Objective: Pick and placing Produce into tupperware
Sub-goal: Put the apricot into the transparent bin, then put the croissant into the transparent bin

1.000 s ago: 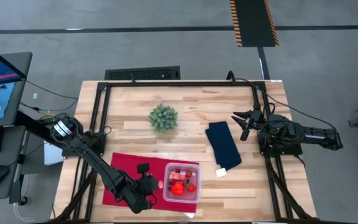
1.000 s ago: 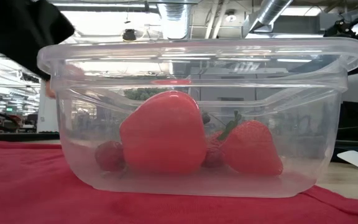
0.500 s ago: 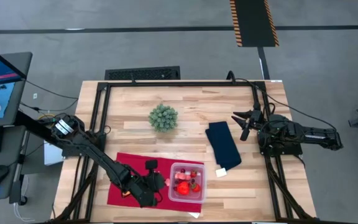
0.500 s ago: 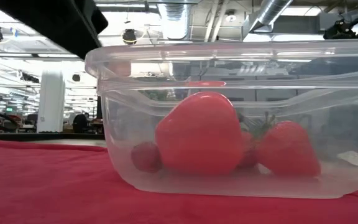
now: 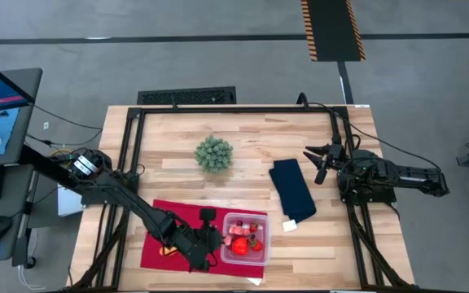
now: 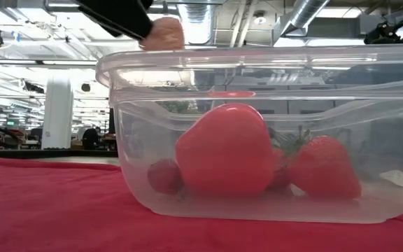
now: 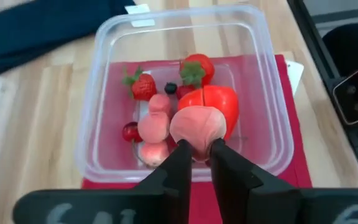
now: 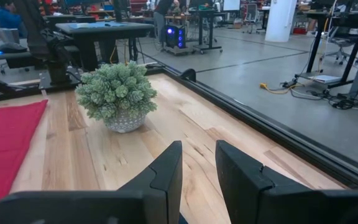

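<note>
Left gripper pinching pale pink rounded toy produce piece, over left rim of clear square plastic tupperware | tupperware on red cloth, near edge of wooden table, holding red toy produce | right gripper slightly parted, idle, far right.

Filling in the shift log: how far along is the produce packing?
Mostly done: strawberries, a red pepper and small pink pieces already lie in the tupperware. In hand: the left tool holds a pink piece over its rim. Left: releasing it. Right tool waits aside.
</note>
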Action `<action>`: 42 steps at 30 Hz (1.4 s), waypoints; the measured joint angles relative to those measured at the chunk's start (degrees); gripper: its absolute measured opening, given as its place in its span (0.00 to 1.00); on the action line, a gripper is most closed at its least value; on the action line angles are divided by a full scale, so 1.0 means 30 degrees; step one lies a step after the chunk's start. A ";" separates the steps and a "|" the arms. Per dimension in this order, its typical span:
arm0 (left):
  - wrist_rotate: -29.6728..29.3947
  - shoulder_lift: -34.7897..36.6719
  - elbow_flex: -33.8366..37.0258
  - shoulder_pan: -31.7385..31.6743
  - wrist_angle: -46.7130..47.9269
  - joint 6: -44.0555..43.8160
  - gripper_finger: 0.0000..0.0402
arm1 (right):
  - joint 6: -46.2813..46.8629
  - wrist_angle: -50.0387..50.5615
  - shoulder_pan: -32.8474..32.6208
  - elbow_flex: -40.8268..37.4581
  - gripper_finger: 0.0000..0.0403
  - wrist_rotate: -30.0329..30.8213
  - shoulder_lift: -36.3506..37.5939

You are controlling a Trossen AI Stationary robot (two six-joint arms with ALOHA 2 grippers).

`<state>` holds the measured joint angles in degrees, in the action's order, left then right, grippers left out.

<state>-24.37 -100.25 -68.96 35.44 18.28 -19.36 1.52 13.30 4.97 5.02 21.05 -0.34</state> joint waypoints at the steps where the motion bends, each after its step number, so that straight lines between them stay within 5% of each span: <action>1: 0.0374 -0.0045 -0.0001 -0.0161 -0.0138 -0.0022 0.12 | 0.0000 -0.0001 -0.0003 0.0000 0.30 -0.0005 -0.0003; 7: 0.1156 -0.0050 0.0005 -0.0826 -0.0290 -0.0785 0.25 | 0.0000 -0.0007 0.0000 0.0000 0.30 -0.0005 0.0000; 18: -0.0974 -0.0050 0.0005 0.0174 0.3246 -0.4266 0.50 | 0.0000 -0.0007 -0.0007 0.0000 0.30 -0.0005 0.0000; 29: -0.0839 0.0270 0.0005 0.2514 0.6993 -0.9389 0.45 | 0.0000 -0.0003 -0.0004 0.0000 0.30 -0.0005 -0.0003; 42: 0.1506 0.0270 0.0022 0.4442 1.1012 -2.1530 0.55 | 0.0000 -0.0004 -0.0003 0.0000 0.30 -0.0005 -0.0003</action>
<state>-19.85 -99.44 -68.90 48.76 51.32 -83.95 1.52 13.29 4.96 5.02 21.04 -0.35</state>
